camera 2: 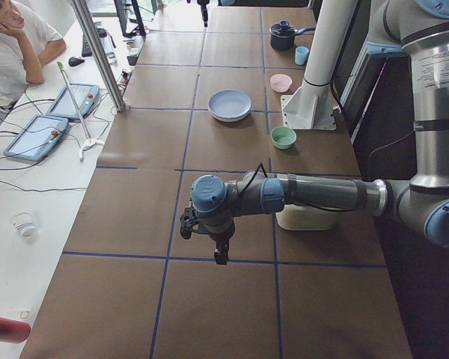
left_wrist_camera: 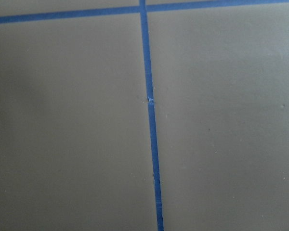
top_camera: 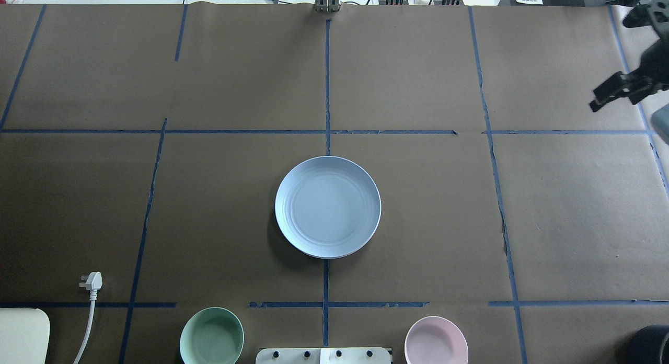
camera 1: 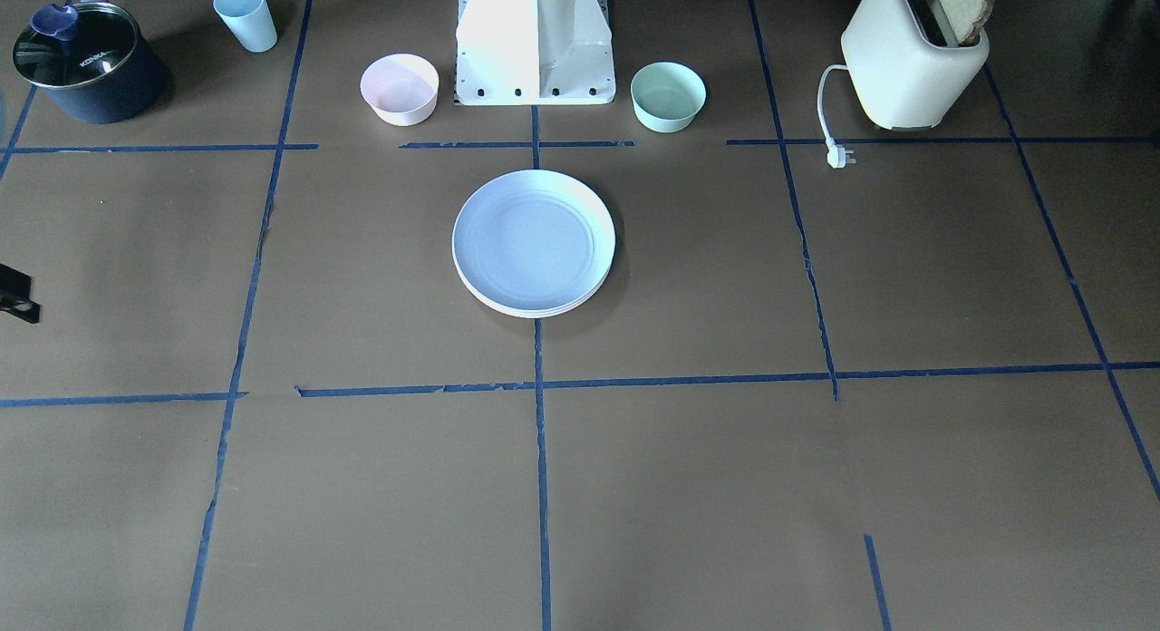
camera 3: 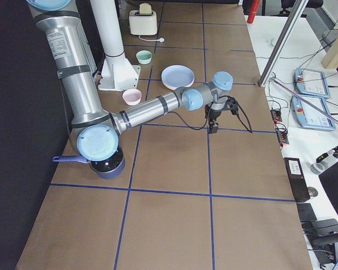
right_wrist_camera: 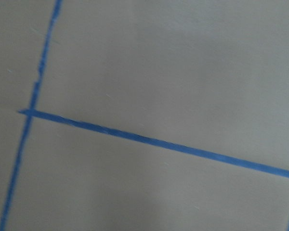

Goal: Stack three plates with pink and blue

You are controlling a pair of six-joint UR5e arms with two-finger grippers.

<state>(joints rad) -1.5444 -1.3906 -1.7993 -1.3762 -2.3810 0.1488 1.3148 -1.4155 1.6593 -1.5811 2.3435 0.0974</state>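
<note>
The blue plate (top_camera: 327, 207) lies at the middle of the desk (top_camera: 575, 223), on top of the lower plates (camera 1: 544, 312), whose pale rims peek out along its near edge in the front view. We count two rims there, but they are too washed out for us to say which is pink. We judge the stack built, so the main risk is disturbing it. An arm sweeping low across the centre could catch the raised rim and slide the blue plate off or shift the whole pile, since nothing holds the plates but their own weight. The right claw (camera 3: 213, 126) hangs over bare desk well apart from the stack, toward the operators' side. The left claw (camera 2: 221, 254) hangs over bare desk far out at the robot's left end. The jaws of the right claw stand open, but we cannot tell how those of the left stand, and both wrist cameras show only paper and blue tape. Neither claw carries anything that we can see. Around the robot base (camera 1: 535, 42) stand a pink bowl (top_camera: 436, 340) and a mint bowl (top_camera: 211, 337), each near a likely path home, so a careless retreat could clip them. The cup (camera 1: 246, 16), pot (camera 1: 89, 62), toaster (camera 1: 913, 55) and its plug (top_camera: 92, 281) sit toward the corners, well apart from the plates.
</note>
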